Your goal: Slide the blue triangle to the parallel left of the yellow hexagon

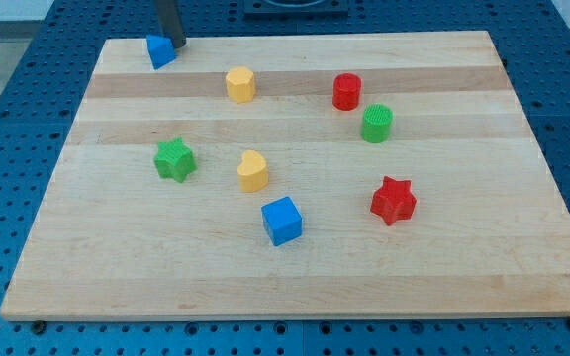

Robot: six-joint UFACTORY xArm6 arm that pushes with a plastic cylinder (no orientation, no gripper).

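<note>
Up by the top-left corner of the wooden board [295,287] you've got the blue triangle [160,50], sitting right at the board's top edge. The rod comes down from the view's top and my tip [173,44] is just right of the triangle, looks like touching it, though I can't tell for sure. It's a plain rod, nothing to spread or pinch with.

Taking the yellow hexagon [240,84] as your landmark: the triangle is up and to its left, not level with it. The red cylinder [346,91] is off to its right, the green cylinder [376,123] further right and a bit lower. The yellow heart [252,171] is straight below it, the blue cube [282,221] lower still. The green star [174,159] is down-left, the red star [393,200] far down-right.
</note>
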